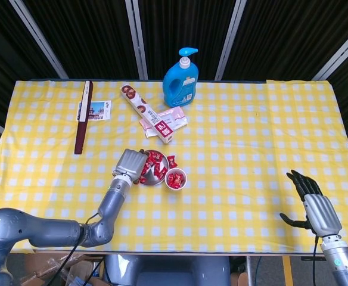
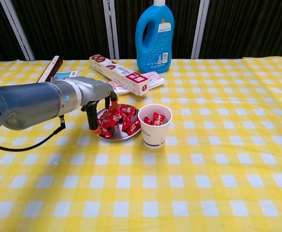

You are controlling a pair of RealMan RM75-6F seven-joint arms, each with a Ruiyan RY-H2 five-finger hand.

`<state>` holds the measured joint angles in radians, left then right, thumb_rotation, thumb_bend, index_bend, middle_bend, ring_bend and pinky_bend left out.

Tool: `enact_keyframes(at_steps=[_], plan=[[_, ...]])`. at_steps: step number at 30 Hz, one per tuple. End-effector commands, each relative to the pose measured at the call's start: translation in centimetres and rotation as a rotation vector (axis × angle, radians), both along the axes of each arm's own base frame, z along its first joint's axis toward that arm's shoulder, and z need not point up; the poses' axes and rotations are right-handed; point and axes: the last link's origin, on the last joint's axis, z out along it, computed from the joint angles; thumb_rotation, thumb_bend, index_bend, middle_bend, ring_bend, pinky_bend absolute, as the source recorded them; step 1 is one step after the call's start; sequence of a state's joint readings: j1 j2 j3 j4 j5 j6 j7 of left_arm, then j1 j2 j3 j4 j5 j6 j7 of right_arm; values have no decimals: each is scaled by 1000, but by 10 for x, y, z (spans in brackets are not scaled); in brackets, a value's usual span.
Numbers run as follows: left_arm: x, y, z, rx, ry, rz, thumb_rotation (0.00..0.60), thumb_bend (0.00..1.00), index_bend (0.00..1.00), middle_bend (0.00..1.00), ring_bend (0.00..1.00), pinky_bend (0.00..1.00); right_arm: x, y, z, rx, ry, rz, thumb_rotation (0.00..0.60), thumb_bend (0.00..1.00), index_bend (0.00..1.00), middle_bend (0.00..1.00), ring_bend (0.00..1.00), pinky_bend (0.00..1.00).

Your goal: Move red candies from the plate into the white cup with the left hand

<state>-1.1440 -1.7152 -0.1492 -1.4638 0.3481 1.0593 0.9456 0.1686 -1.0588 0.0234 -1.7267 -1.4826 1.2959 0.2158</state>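
While the head view looks down on the table, the left hand (image 1: pixel 130 164) sits at the left rim of the plate (image 1: pixel 152 179), the red candies (image 1: pixel 153 165) lying just to its right and the white cup (image 1: pixel 175 178) beyond them, touching the plate's right edge; the right hand (image 1: pixel 314 206) rests open and empty, well apart at the far right. From the chest view, the left hand's fingertips (image 2: pixel 93 126) point down onto the plate's left edge among the candies, but whether they pinch one I cannot tell.
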Motion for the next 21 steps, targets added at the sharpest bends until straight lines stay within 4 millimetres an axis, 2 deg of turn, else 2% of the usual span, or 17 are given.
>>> enact_keyframes(at_steps=[1,6,17,21], plan=[[2,0,-3,-3,-2,-5,600,196,259,245,792,877,0,0,0,0,0,-1,600,277,0,0,0,0],[4,-1,-8,-10,1,-10,600,211,289,282,793,877,0,0,0,1,-1,0,600,277,0,0,0,0],[0,-2,-12,-6,18,-17,600,331,458,544,802,882,0,0,0,3,-3,0,600,277,0,0,0,0],[-1,-1,-13,-1,19,-24,600,375,511,612,809,886,0,0,0,2,-3,-1,600,278,0,0,0,0]])
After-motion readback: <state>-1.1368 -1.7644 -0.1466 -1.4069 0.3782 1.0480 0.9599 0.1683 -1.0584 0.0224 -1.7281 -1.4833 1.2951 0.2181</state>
